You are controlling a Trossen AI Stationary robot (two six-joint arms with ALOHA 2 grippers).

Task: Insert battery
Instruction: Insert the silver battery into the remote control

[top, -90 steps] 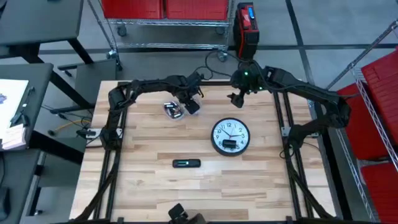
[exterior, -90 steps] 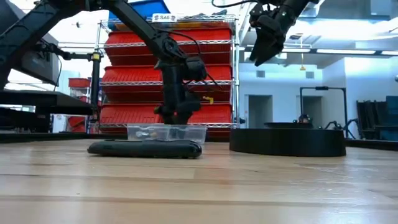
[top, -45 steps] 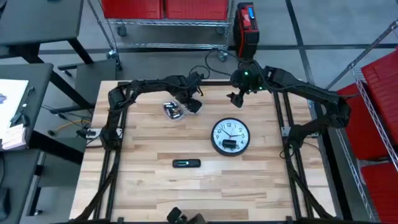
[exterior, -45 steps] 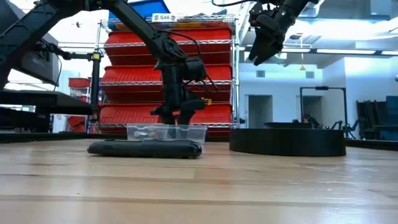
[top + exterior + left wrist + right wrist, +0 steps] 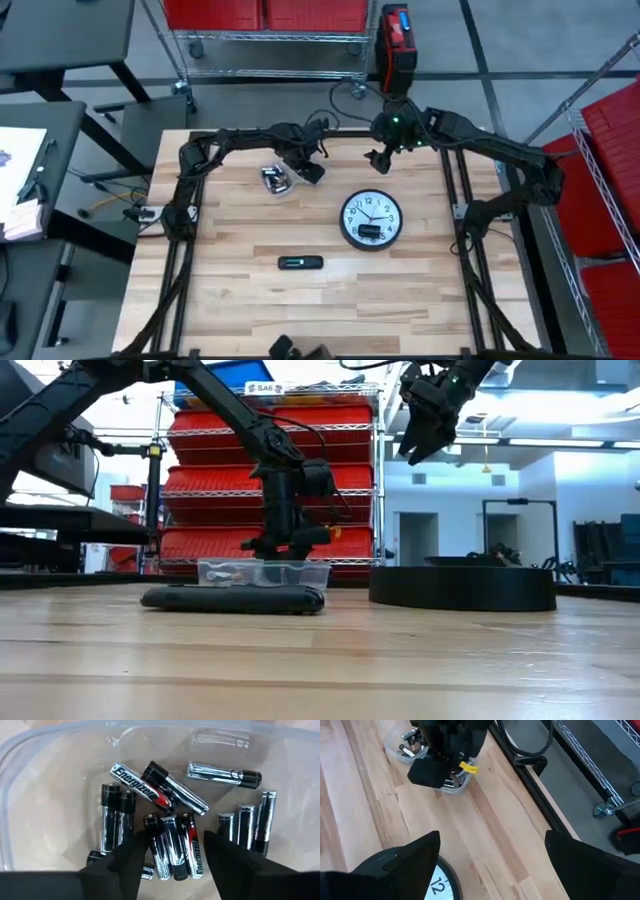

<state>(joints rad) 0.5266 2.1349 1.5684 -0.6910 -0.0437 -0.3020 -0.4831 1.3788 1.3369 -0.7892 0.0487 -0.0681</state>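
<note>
The left gripper (image 5: 172, 857) hangs directly over the clear plastic tub (image 5: 277, 178) in the upper middle of the high view, its two fingers (image 5: 131, 865) spread apart and empty, straddling a cluster of three upright-lying batteries (image 5: 175, 845) in the lower centre of the left wrist view. The step in hand looks like picking one cell out of the tub. To do it well, the fingers should come down around a single battery rather than the whole cluster; the three lie touching side by side, so a wide grasp risks lifting two or pinching none. A looser cell would probably be an easier target, such as the one lying alone (image 5: 224, 774) at the upper right of that view. The approach should stay vertical so the fingertips do not catch the tub wall and drag the container across the table (image 5: 240, 300). The right gripper (image 5: 425, 420) waits high at the top of the low view, fingers parted and holding nothing. The clock (image 5: 371, 220), right of centre in the high view, lies face up just below it. A dark remote-like device (image 5: 300, 262) lies lower centre, well apart from the tub.
</note>
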